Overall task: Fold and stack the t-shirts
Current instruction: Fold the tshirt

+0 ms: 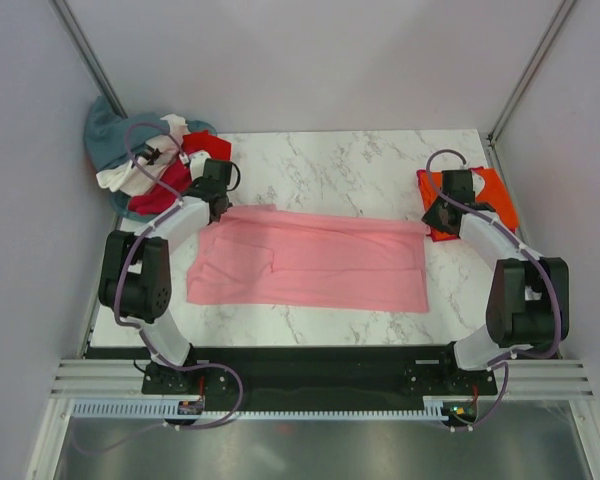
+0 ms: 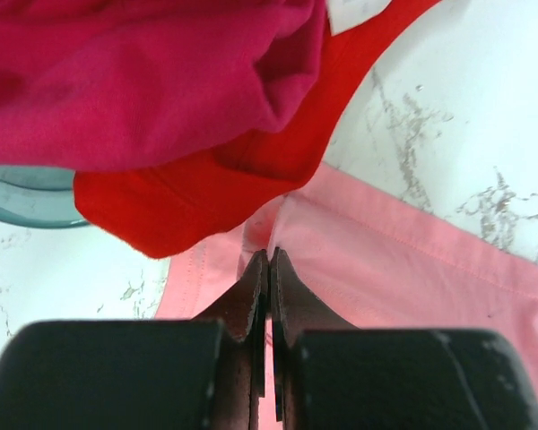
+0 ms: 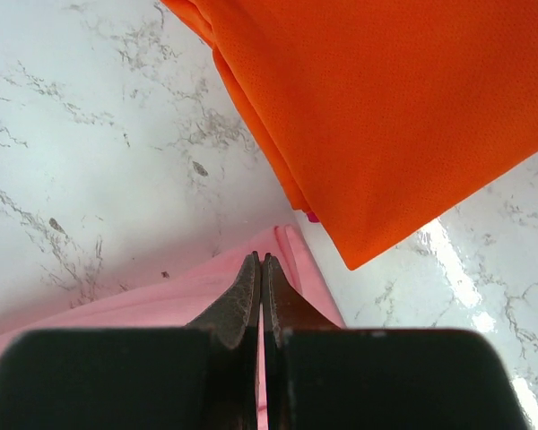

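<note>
A light pink t-shirt [image 1: 310, 262] lies spread flat across the middle of the marble table. My left gripper [image 1: 218, 205] is shut on its far left corner, and the pink cloth [image 2: 386, 269] shows pinched between the jaws. My right gripper [image 1: 432, 222] is shut on its far right corner, where the pink cloth [image 3: 161, 300] shows too. A folded bright orange t-shirt [image 1: 490, 196] lies at the far right, also in the right wrist view [image 3: 386, 107]. A heap of red [image 2: 215, 193], magenta [image 2: 134, 81], white and teal-grey shirts [image 1: 145, 160] sits at the far left.
The marble table [image 1: 350, 170] is walled by grey panels left, right and behind. A black base rail [image 1: 310, 375] runs along the near edge. The heap lies right beside the left gripper, and the orange shirt right beside the right gripper.
</note>
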Robot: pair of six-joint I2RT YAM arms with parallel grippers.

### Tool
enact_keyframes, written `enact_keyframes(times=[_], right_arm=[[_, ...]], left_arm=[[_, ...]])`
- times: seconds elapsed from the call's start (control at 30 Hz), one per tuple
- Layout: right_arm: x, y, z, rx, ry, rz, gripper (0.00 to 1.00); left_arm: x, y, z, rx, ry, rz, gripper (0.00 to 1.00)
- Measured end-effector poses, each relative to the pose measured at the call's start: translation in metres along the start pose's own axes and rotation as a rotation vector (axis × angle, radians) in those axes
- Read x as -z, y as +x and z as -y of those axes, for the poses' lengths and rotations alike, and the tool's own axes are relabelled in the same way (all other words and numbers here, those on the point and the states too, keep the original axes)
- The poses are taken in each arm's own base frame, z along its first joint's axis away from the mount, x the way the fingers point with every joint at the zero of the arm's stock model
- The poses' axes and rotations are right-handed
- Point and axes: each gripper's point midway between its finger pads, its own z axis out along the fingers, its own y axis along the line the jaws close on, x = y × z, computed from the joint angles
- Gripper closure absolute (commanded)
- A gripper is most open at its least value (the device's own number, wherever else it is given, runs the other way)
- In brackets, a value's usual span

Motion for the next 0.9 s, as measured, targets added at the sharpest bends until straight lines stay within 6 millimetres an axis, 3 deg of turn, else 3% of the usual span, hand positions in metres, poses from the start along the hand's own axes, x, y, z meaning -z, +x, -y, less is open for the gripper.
enact_keyframes(times=[0.3, 0.47, 0.63, 0.9], right_arm=[[0.009, -0.007, 0.006, -0.022, -0.001, 0.026, 1.0], [0.006, -0.014, 0.013, -0.046, 0.011, 0.029, 1.0], [-0.005, -0.029, 0.008, -0.071, 0.006, 0.023, 1.0], [-0.005, -0.029, 0.002, -0.077, -0.025, 0.009, 1.0]], left_arm=[[-0.005, 0.028, -0.015, -0.008, -0.033, -0.022, 0.98], [-0.003, 0.026, -0.01, 0.002, -0.011, -0.004, 0.98], [-0.003, 0.022, -0.005, 0.01, 0.006, 0.008, 0.98], [-0.003, 0.021, -0.005, 0.012, 0.004, 0.012, 0.98]])
